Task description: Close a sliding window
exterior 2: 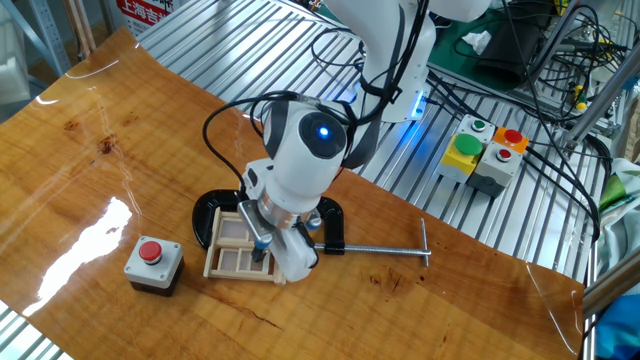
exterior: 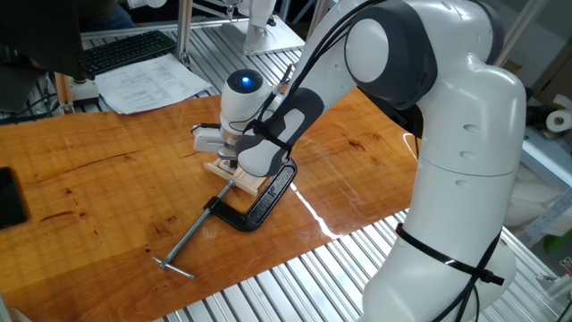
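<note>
Tabletop: glossy orange-brown wooden board (exterior 2: 80, 190) laid over a ribbed metal bench, lots of glare on it, so pretty shiny stuff.

Sliding window: the little pale wood frame (exterior 2: 232, 248) lies flat on the board, near the middle of the board's width. Crossbars split it into panes. From the one fixed view you mostly just see a sliver of it (exterior: 234, 176) poking out under the wrist.

Clamp: black C-clamp (exterior 2: 216, 207) hugs the window frame from the side, its long screw rod (exterior 2: 385, 251) runs out along the board with a T-handle at the end. In the one fixed view the rod (exterior: 192, 236) points toward the near edge of the board.

Gripper: gripper (exterior 2: 264, 247) is pointed straight down, right on the window, fingertips down among the frame's bars. Whether it's pinching anything or just resting shut, honestly can't tell, the wrist blocks too much. Blue light glowing on the wrist (exterior 2: 322, 130).

Button box: grey box with a red button (exterior 2: 152, 263) sits just beside the window, toward the board's near edge in that view, not touching it as far as I can see.

Off the board: keyboard (exterior: 125, 49) and some papers (exterior: 152, 83) past the far edge, and a box with yellow, green and red buttons (exterior 2: 484, 152) on the metal bench.
</note>
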`<state>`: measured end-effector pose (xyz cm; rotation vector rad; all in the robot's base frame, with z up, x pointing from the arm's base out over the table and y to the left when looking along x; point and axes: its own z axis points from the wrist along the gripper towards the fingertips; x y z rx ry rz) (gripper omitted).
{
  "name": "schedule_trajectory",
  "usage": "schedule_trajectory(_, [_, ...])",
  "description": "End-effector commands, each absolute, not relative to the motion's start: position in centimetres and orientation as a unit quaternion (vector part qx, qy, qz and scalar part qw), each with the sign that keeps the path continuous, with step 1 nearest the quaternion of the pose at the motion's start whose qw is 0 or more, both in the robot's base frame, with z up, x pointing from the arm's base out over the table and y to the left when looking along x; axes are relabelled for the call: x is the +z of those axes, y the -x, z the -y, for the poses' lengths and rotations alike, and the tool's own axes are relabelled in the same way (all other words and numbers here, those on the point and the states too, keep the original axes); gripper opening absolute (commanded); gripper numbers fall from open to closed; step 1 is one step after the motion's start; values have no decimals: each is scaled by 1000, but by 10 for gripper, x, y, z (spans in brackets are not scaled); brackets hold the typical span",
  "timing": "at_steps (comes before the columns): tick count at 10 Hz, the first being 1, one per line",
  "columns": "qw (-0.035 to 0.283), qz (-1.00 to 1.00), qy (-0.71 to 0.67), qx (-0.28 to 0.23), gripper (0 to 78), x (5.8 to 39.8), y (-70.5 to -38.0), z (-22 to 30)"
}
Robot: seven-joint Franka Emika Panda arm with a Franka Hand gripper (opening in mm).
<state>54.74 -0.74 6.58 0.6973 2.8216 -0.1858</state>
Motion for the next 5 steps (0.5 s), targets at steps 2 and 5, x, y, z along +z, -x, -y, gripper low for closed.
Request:
schedule_trajectory(2, [104,-962,-246,-55,0,67,-534,-7])
schedule_trajectory(5, [97,-962,-251,-39,0,68,-529,-12])
